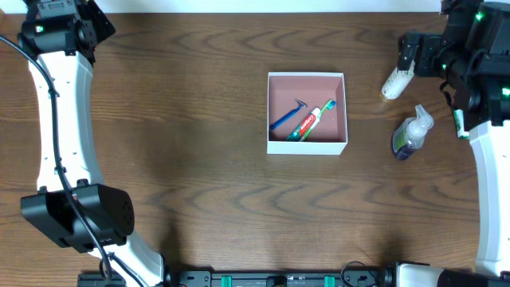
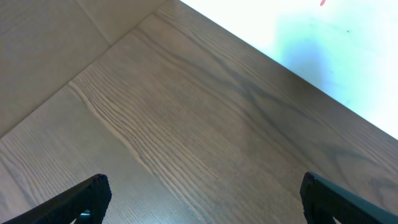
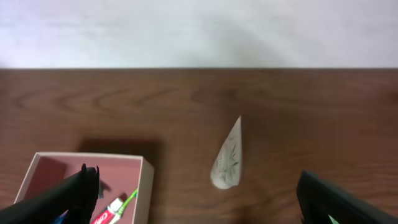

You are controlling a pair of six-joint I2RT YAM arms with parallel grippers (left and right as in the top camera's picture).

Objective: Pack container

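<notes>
Here, the container (image 1: 307, 147) sat right of centre on the tabletop (image 1: 199, 119), toothpaste (image 1: 309, 123) and a green brush (image 1: 327, 106) inside. I held the right hand (image 3: 198, 179) wide and empty, the white tube (image 3: 227, 158) lying just ahead, between its fingers (image 3: 68, 196). Step, as I judged: fetching the tube. Next move required: descend, straddle it, close. Left hand (image 2: 205, 179): wide, idle.

Robotics lab bench, not a home. Dark wood-grain table (image 1: 183, 119) flanked by white-and-black robot arm (image 1: 64, 104) at 9 o'clock and second arm (image 1: 490, 167) at 3 o'clock. Green status light (image 1: 38, 29) glowing, black cable (image 1: 56, 135) running along left arm, mounting rail (image 1: 263, 279) at 6 o'clock edge. Plain white wall (image 3: 186, 31) behind. Toiletries laid out: open container (image 1: 307, 147) at centre, pump bottle (image 1: 411, 133) and white tube (image 1: 395, 81) toward 3 o'clock.
</notes>
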